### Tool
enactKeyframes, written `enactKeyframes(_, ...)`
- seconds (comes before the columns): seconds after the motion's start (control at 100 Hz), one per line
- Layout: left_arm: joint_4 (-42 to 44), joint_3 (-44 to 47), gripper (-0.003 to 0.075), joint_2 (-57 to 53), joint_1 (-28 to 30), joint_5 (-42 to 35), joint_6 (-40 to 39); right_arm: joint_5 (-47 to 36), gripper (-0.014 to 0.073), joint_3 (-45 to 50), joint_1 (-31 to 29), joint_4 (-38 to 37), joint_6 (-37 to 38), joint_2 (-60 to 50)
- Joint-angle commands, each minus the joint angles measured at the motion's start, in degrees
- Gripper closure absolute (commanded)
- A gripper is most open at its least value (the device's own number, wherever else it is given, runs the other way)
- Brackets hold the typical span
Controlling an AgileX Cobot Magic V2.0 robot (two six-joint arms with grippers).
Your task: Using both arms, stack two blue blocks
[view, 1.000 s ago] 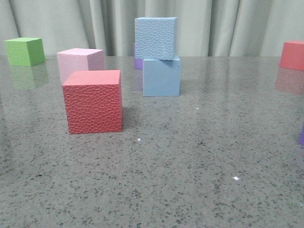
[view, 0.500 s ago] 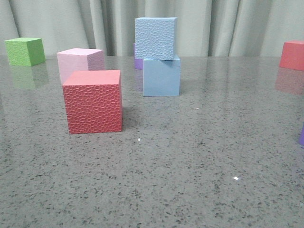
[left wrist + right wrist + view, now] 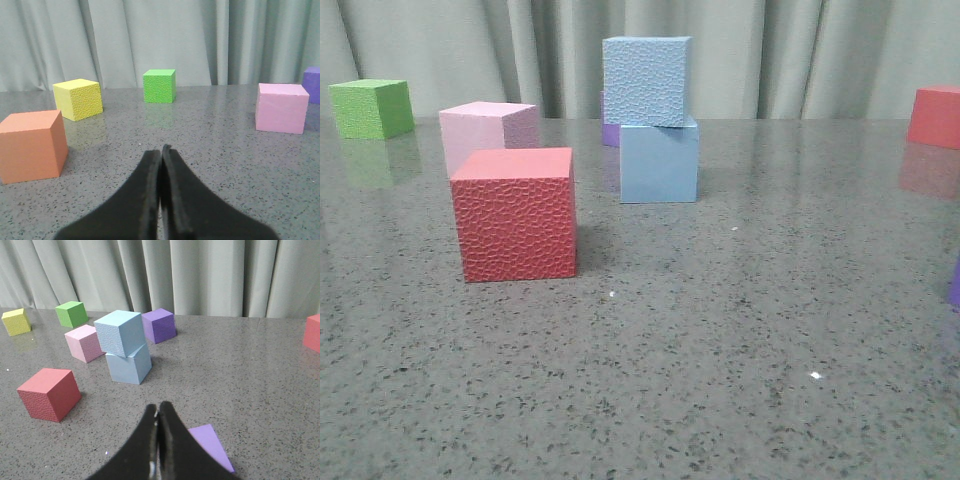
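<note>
The pebbled grey-blue block [image 3: 647, 80] rests on top of the smooth light blue block [image 3: 660, 160], slightly offset, at the middle back of the table. The stack also shows in the right wrist view, pebbled block [image 3: 119, 332] on the smooth block [image 3: 129, 366]. My right gripper [image 3: 158, 410] is shut and empty, well short of the stack. My left gripper [image 3: 161, 151] is shut and empty, low over the table, facing other cubes. Neither gripper shows in the front view.
A red cube [image 3: 515, 212], pink cube [image 3: 485, 132], green cube [image 3: 372, 107] and a purple cube [image 3: 159, 325] stand around the stack. Another red cube [image 3: 935, 115] is far right. An orange cube [image 3: 31, 145] and yellow cube [image 3: 78, 99] are near the left gripper. A purple cube [image 3: 210, 445] lies beside the right fingers.
</note>
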Motion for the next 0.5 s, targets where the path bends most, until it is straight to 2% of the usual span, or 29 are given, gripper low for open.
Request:
enactKeyframes(0.0, -0.56, 1.35, 0.0739, -2.06, 0.08, -3.86, -0.81, -4.71, 0.0715, -1.39, -0.14, -1.1, -0.46, 0.77)
enactKeyframes(0.49, -0.56, 1.35, 0.0739, -2.06, 0.08, -2.67, -0.81, -4.71, 0.0715, -1.39, -0.14, -1.1, -0.46, 0.77)
